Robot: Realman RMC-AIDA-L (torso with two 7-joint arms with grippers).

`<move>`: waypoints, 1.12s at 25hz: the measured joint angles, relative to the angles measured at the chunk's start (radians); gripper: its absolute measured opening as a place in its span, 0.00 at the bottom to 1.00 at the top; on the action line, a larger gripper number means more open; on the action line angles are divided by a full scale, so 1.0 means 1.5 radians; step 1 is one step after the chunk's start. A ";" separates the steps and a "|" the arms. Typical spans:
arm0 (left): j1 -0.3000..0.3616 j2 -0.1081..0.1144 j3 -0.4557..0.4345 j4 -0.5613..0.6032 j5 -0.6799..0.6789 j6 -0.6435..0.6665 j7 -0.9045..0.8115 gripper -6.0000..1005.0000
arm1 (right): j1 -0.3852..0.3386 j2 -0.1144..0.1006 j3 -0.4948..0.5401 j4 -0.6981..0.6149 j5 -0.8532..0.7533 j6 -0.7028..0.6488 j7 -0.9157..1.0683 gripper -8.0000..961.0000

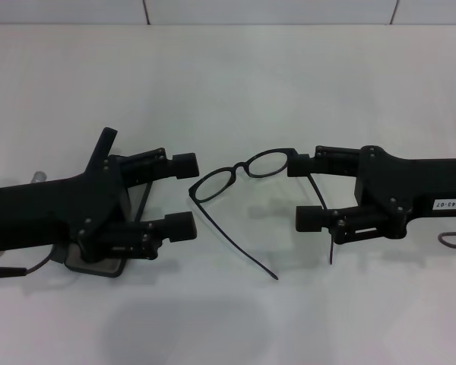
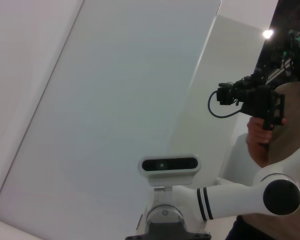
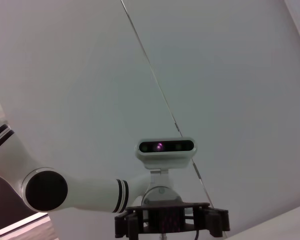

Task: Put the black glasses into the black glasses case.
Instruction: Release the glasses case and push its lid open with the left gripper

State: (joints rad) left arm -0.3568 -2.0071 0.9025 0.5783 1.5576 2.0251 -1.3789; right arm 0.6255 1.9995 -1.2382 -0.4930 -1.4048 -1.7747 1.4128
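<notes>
My right gripper (image 1: 307,192) has its jaws wide apart; the far jaw is well above the black glasses (image 1: 242,173), and one temple arm lies well below the jaws. The glasses lie open on the white desk (image 1: 228,84), between my two grippers. My left gripper (image 1: 185,195) also has its jaws apart, holding nothing. The black glasses case (image 1: 99,265) lies under my left gripper, mostly hidden.
</notes>
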 joint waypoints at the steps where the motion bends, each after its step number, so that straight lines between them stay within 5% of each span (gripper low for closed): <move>1: -0.001 0.000 0.000 -0.004 0.000 0.000 0.004 0.88 | -0.001 0.000 0.000 0.000 0.000 0.000 0.000 0.91; 16: 0.002 -0.002 0.003 -0.019 0.002 -0.002 0.019 0.88 | -0.013 -0.001 0.023 -0.001 0.003 0.012 -0.013 0.91; 19: 0.000 -0.019 -0.057 0.006 -0.002 -0.047 -0.040 0.87 | -0.033 0.000 0.068 -0.006 0.004 0.012 -0.032 0.91; 24: 0.008 -0.049 -0.089 0.237 0.022 -0.127 -0.285 0.87 | -0.074 -0.004 0.161 -0.004 0.003 0.018 -0.068 0.91; 25: 0.018 -0.058 -0.079 0.365 0.048 -0.149 -0.392 0.87 | -0.080 -0.005 0.179 -0.002 0.003 0.020 -0.075 0.91; 26: 0.018 -0.058 -0.079 0.365 0.048 -0.149 -0.392 0.87 | -0.088 -0.006 0.195 0.000 0.002 0.022 -0.081 0.91; 28: 0.029 -0.059 -0.054 0.487 0.090 -0.180 -0.497 0.86 | -0.101 -0.006 0.214 0.000 0.003 0.026 -0.090 0.91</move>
State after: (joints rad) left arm -0.3137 -2.0951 0.8218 1.3086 1.6932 1.7551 -2.1249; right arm 0.4734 1.9907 -0.9170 -0.4926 -1.4008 -1.7359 1.2776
